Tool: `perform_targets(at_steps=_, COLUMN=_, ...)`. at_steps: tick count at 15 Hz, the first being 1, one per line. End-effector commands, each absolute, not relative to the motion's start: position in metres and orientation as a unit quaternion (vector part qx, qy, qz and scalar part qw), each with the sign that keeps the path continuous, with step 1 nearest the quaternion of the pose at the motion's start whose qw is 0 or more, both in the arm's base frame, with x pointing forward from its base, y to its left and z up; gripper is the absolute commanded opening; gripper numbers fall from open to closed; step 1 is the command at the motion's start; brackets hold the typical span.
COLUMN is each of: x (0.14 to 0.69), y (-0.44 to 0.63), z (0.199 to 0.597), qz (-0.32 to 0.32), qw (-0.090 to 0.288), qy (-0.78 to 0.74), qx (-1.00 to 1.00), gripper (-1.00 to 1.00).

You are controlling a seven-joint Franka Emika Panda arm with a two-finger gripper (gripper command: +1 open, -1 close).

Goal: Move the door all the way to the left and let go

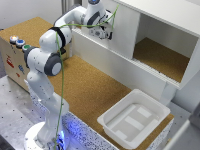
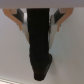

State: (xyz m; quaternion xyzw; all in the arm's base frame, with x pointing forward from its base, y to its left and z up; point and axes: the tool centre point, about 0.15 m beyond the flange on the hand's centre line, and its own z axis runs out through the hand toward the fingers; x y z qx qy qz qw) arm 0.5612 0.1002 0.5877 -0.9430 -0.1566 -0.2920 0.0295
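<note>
White Franka arm, base standing on a metal plate at the near left of the exterior view, reaching up and away across a cork-topped table to a white cabinet that fills the far right. The door, a plain white flat panel, stands upright in front of the cabinet's left part, its right edge bordering the open compartment, whose cork floor is exposed to the exterior view's right. The gripper is at the door's left portion, just against or directly in front of the panel face; whether it actually touches cannot be told from this view. In the wrist view a dark elongated shape runs down the middle of the picture against a pale, featureless surface, with pale fingers visible to either side of it near the top; the picture is too blurred to tell whether the claw is apart, together, or clamped on anything. A green cable hangs along the arm from wrist to base. A white plastic tray sits on the table at the near right, well apart from the door. A box with coloured buttons stands at the far left.
</note>
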Motion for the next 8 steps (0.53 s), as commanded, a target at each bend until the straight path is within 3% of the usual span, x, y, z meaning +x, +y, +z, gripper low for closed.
perform_targets(at_steps=1, x=0.557, y=0.137, z=0.568, qz=-0.298, qw=-0.01, qy=-0.159, qx=-0.941, gripper=-1.0)
perform_targets(at_steps=8, x=0.561, y=0.158, z=0.572, qz=-0.303, qw=-0.004, qy=-0.172, qx=-0.937, gripper=-1.0)
